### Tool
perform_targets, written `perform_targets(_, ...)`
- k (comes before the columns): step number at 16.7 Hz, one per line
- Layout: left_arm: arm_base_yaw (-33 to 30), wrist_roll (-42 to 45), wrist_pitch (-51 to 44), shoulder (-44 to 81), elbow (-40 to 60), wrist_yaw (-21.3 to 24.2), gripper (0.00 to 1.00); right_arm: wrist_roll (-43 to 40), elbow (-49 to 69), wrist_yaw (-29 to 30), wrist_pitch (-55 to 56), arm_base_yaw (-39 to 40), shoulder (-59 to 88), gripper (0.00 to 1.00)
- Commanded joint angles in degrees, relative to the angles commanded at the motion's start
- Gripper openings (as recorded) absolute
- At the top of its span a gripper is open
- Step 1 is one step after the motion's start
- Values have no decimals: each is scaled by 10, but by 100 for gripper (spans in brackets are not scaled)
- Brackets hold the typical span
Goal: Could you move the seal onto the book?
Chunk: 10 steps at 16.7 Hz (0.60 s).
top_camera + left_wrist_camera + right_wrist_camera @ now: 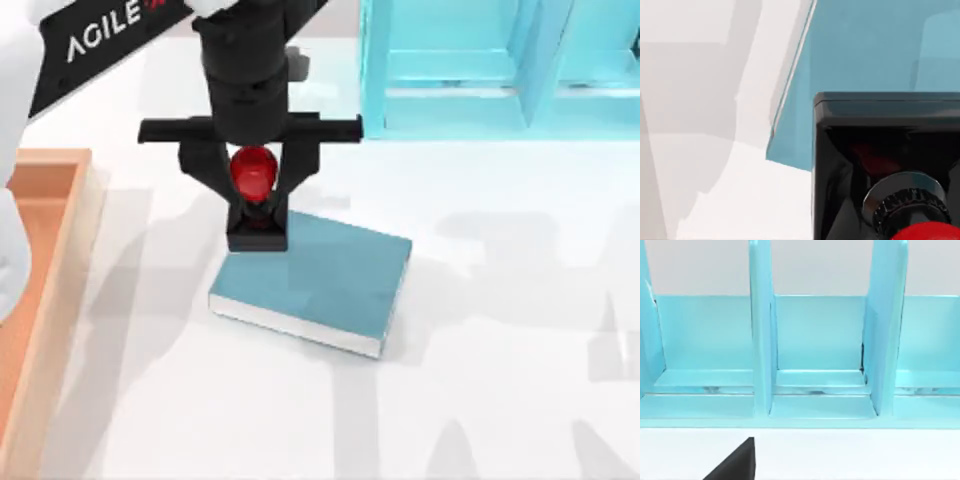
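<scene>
The seal [254, 172], a red knob on a black square base, is held in my left gripper [257, 206], which is shut on it just under the knob. It sits over the far left corner of the teal book [325, 285], which lies flat at the table's middle. I cannot tell whether the base touches the cover. In the left wrist view the seal's black base [880, 145] is close up, with the book [865, 45] beneath and beyond it. A black edge of my right gripper [735, 466] faces the shelf unit.
A light cyan shelf unit [480, 90] with upright dividers stands at the back right, also seen as the shelf [815, 340] in the right wrist view. An orange wooden tray [50, 270] lies along the left edge. White tabletop [500, 400] spreads in front and to the right of the book.
</scene>
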Motion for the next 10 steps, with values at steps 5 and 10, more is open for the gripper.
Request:
perform_targets(5,-52,-51,23,49,34,0,0,0,0,0,0,0,0,100)
perform_targets(10,-52,-51,23,49,34,0,0,0,0,0,0,0,0,100)
